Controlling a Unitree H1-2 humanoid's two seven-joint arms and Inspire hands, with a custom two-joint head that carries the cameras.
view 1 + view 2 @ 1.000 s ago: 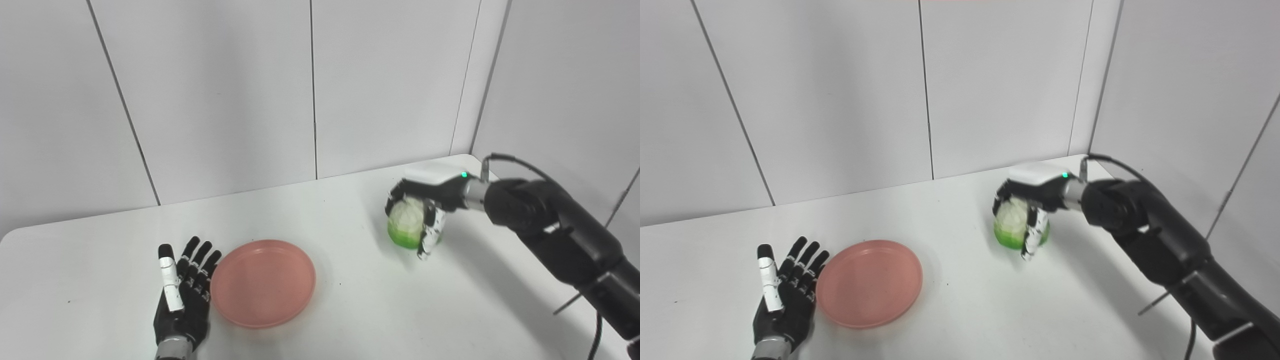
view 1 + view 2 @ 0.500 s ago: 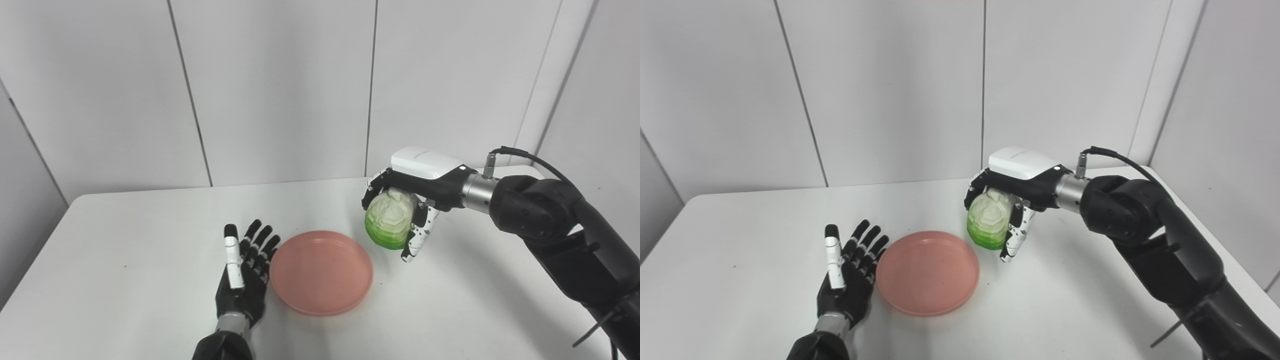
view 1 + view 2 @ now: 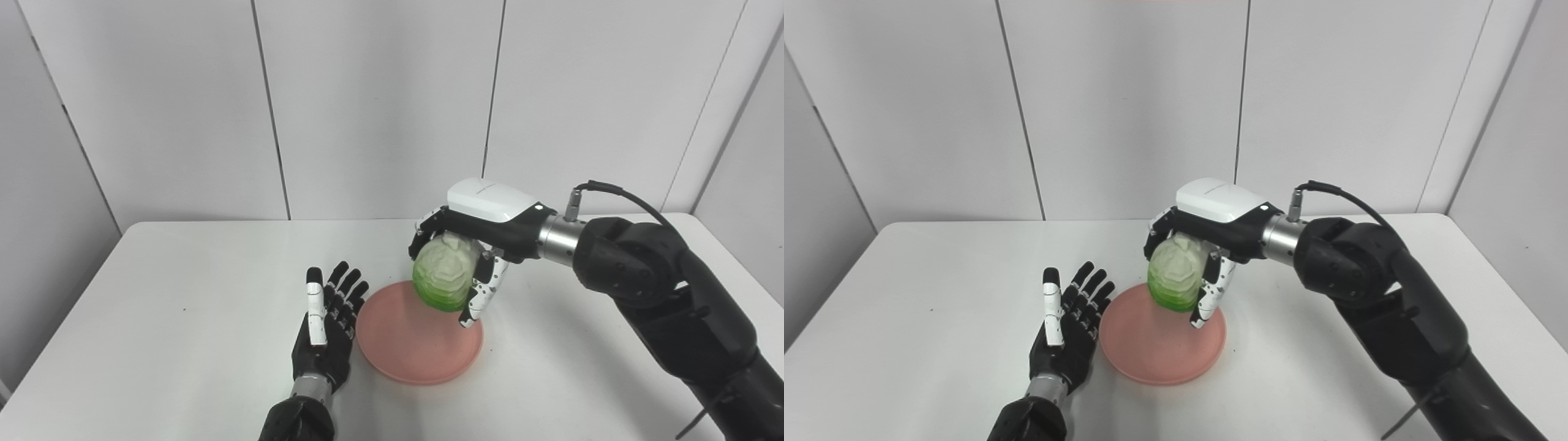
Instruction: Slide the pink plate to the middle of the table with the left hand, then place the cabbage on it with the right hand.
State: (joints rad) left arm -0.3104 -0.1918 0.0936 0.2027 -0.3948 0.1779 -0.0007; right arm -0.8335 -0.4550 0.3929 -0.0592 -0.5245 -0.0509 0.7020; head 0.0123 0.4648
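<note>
Left eye view: the right hand point(image 3: 474, 245) grips the cabbage point(image 3: 444, 277) with fingers wrapped around it, held above the far part of the pink plate point(image 3: 422, 343), not resting on it. The plate sits near the middle of the white table point(image 3: 153, 294).

Right eye view: the left hand point(image 3: 1069, 327) is held open, fingers spread and empty, just beside the plate's left rim. No readable writing shows anywhere.
</note>
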